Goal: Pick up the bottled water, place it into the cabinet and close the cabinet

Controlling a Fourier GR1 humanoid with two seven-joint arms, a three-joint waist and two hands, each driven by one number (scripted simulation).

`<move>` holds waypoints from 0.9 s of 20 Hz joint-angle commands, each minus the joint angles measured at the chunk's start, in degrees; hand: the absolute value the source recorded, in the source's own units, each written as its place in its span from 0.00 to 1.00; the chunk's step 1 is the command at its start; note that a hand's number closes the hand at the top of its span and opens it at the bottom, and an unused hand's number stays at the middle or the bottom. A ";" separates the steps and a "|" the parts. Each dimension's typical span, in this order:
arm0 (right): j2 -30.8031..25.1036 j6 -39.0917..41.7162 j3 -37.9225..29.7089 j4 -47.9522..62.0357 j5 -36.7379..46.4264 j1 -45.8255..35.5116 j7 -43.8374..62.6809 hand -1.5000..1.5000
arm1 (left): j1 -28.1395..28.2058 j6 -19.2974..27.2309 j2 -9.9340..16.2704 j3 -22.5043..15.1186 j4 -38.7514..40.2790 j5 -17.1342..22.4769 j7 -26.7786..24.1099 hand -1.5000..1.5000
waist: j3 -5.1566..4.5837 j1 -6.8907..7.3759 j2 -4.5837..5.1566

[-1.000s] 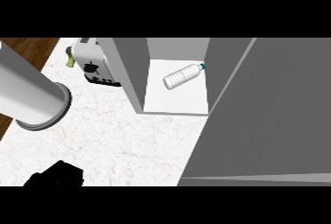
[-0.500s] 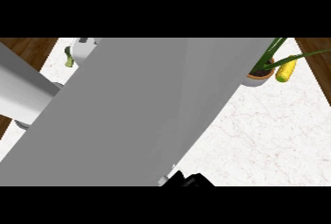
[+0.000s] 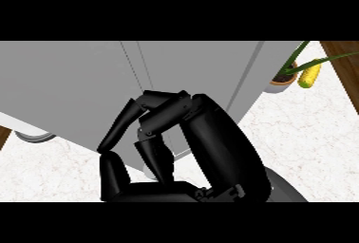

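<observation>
A: Start at our hand (image 3: 175, 156). Which one is it?

B: We cannot say for certain. It rises from the bottom edge, just in front of the cabinet (image 3: 91, 90), and its forearm is not clear enough to tell left from right. The fingers (image 3: 123, 126) are curled over with the tips touching or nearly touching the cabinet's grey front, and nothing is held in them.

A: And the other hand?

B: We see no second hand. Only a grey rounded bit shows at the cabinet's lower left corner, the rim of a white canister.

A: What changed since a second ago?

B: Then the cabinet stood open and the bottled water lay on its side on the white shelf inside. Half a second ago the grey door was sweeping across. Now the front looks flat and unbroken, with only seams running down it, so the bottle is hidden, and we judge it is behind that door.

A: So the task?

B: Nearly done, we think: bottle placed, door shut or almost shut. We cannot tell if it is fully flush.

A: Beyond the cabinet?

B: To its right, a potted plant (image 3: 284, 80) with a corn cob (image 3: 309, 76) beside it, on the white marble tabletop (image 3: 308, 137).
</observation>
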 commanded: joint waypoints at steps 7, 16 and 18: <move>0.37 10.21 -12.96 25.70 -7.74 -9.66 -11.28 1.00 | 1.88 -4.61 1.73 7.22 -1.47 5.19 2.86 1.00 | 0.05 0.16 0.32; 0.16 11.50 -16.29 40.44 -5.88 -13.17 -18.72 1.00 | -2.41 -3.47 0.41 7.45 -0.22 4.61 6.06 1.00 | 0.04 -0.05 0.51; -1.22 11.54 -17.02 41.73 -5.72 -12.77 -18.73 1.00 | 1.40 -6.36 0.69 8.07 -1.58 4.48 4.93 1.00 | 0.04 0.88 0.44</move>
